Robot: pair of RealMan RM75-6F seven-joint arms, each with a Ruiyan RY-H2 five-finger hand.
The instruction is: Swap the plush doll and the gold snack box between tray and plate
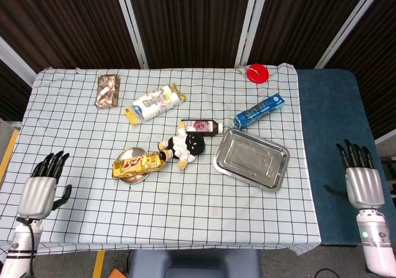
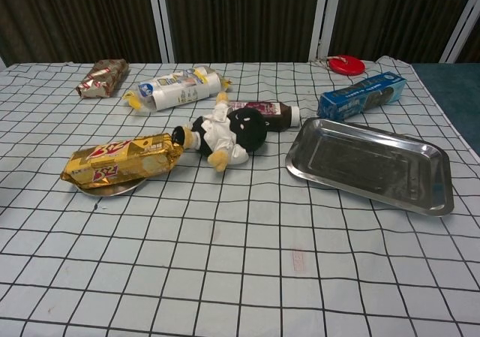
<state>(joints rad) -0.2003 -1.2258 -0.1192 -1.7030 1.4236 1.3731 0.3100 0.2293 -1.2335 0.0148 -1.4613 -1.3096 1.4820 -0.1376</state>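
Currently both hands, left hand [image 1: 42, 188] and right hand [image 1: 361, 179], hang open and empty; plush doll [image 1: 184, 146] lies beside the empty tray [image 1: 280, 166]; next, move gold snack box [image 1: 140, 163] from plate [image 1: 140, 178] to tray.

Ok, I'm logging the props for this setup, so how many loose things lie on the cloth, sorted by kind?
Snack packs: 4: gold snack box, foil pack, white-and-yellow pack, blue box
Metal dishes: 2: tray, plate
Plush doll: 1
Bottle: 1
Red disc: 1
Total: 9
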